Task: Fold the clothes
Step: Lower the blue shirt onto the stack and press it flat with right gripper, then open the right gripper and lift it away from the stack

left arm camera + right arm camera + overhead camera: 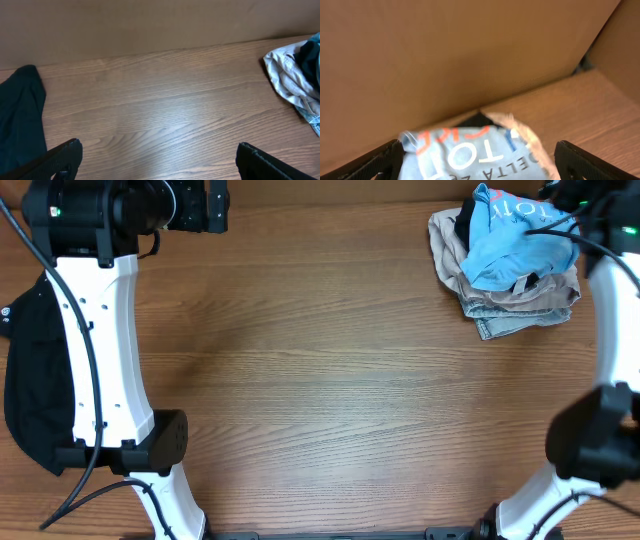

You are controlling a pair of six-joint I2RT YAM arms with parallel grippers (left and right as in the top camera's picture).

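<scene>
Open right gripper (479,148) hovers over the crumpled blue T-shirt (510,245), best pinched clear of the beige clothes (520,302) beneath; the left gripper (157,150), also open, faces bare worktop (330,380).

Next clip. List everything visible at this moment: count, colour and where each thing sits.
light blue T-shirt: one, light blue with white and red-orange lettering, crumpled on top of the pile at the table's far right
beige garment: at least one, beige, in that pile under the T-shirt
grey-blue fabric: one piece, at the pile's near edge
black garment: one, black, at the table's left edge, partly behind the left arm
table: one, brown wood
wall: one, plain brown, beyond the far edge
left arm: one, white with black joints
right arm: one, white with black joints
left gripper: black, open, over bare table
right gripper: black, open, above the T-shirt
</scene>
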